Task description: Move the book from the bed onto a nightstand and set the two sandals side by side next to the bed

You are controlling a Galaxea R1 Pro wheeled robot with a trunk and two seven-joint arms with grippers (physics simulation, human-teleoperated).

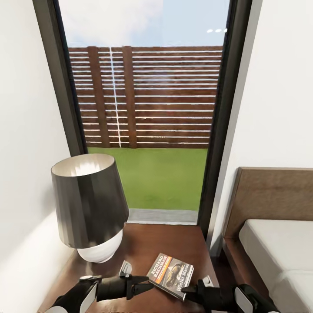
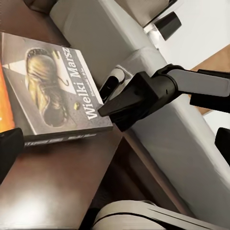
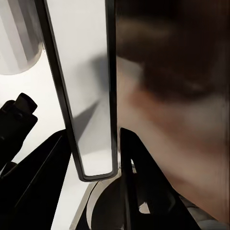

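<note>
Book (image 1: 170, 275) is held just above the nightstand (image 1: 174, 243), long axis diagonal, its near corner pinched edge-on by the right gripper (image 1: 188, 289), while the left gripper (image 1: 145, 280), fingers wide open, hovers beside it.

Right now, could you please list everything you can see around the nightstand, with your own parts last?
book: one, dark grey with orange band, held just above the nightstand's front right.
lamp: one, dark shade on white base, nightstand's left.
nightstand: one, reddish-brown, below the window.
bed: one, off-white mattress, brown headboard, at right.
window: one, dark-framed, showing fence and grass.
left gripper: black, at the book's left edge.
right gripper: black, at the book's near corner.
</note>
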